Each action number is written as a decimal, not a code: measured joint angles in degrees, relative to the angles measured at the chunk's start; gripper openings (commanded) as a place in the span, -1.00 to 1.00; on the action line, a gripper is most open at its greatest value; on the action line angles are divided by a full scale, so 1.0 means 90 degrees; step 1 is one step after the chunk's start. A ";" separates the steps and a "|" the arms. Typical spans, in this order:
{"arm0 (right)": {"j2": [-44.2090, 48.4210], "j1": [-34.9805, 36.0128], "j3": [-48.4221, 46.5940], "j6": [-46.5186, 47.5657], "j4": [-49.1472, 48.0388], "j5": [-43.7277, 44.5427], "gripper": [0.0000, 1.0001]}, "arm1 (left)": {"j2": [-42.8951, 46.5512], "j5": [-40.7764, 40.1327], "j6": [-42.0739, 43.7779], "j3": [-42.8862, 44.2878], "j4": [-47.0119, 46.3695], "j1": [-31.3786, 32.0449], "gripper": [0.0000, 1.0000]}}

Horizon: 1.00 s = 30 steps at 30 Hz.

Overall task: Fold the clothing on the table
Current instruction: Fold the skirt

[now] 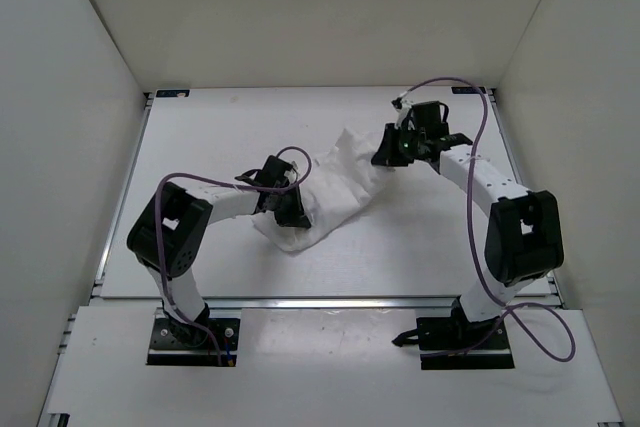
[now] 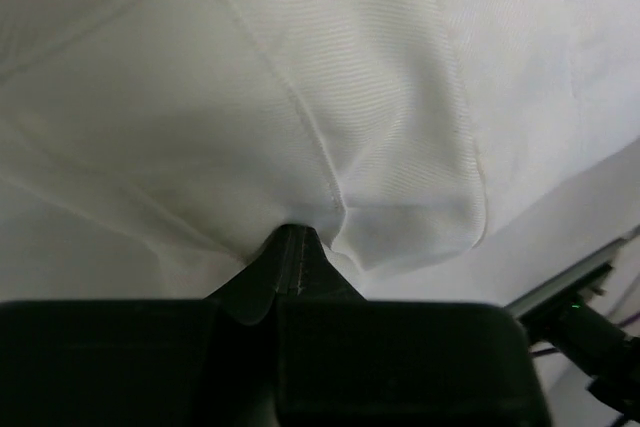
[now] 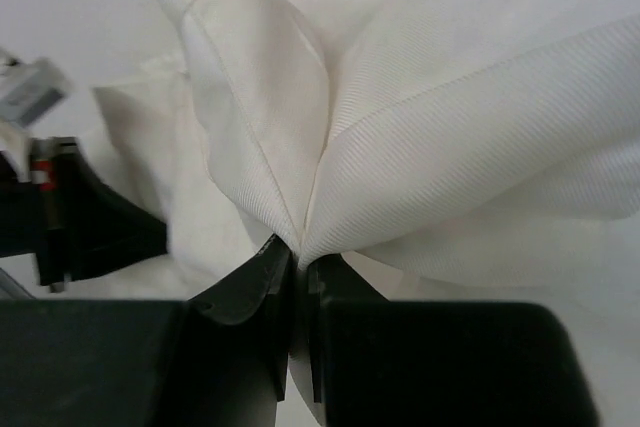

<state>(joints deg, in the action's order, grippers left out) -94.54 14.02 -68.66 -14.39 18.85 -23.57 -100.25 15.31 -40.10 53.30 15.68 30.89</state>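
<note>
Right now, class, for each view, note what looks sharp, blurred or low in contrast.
Top external view: even light, the plain white ribbed fabric garment barely stands out from the matte white table. Left wrist view: ribbing sharp mid-frame, the black left hand blurred. Right wrist view: ribbing crisp, black right hand soft.

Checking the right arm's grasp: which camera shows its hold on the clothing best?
Right wrist: the right gripper is shut on bunched clothing, close up. Top view shows it small; left wrist shows only the left gripper's pinch.
</note>
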 measured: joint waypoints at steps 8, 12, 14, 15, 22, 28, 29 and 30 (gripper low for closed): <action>0.0214 0.1294 -0.0413 -0.0068 -0.0051 -0.0075 -0.99 | -0.0602 0.0719 -0.0998 0.0192 -0.0908 -0.0007 -1.00; 0.0209 0.1870 -0.0160 -0.0221 -0.0194 -0.0291 -0.98 | -0.0874 0.1047 -0.1324 0.0316 -0.1209 -0.0087 -1.00; 0.0199 0.2166 0.0034 -0.0306 -0.0194 -0.0328 -0.98 | -0.1001 0.1178 -0.1438 0.0379 -0.1365 -0.0121 -1.00; 0.0163 0.2300 0.0078 -0.0352 -0.0148 -0.0340 -0.73 | -0.1039 0.1236 -0.1489 0.0381 -0.1440 -0.0148 -1.00; -0.0143 0.2708 -0.0238 -0.0418 0.0583 -0.0262 0.32 | -0.1100 0.1496 -0.1700 0.0209 -0.1831 -0.0289 -1.00; 0.0197 0.1909 -0.1319 -0.0546 0.0947 -0.0384 0.42 | -0.0782 0.1664 -0.1746 -0.0284 -0.2035 -0.0639 -1.00; 0.0369 0.1676 -0.1455 -0.0605 0.0850 -0.0440 0.37 | -0.0680 0.1664 -0.1722 -0.0367 -0.2011 -0.0709 -1.00; 0.0566 0.1464 -0.1559 -0.0663 0.0724 -0.0491 0.34 | -0.0559 0.1664 -0.1700 -0.0442 -0.1960 -0.0770 -1.00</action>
<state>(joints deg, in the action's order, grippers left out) -89.45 27.20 -82.70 -20.36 25.36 -27.99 -105.27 30.28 -55.40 49.32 -1.96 23.97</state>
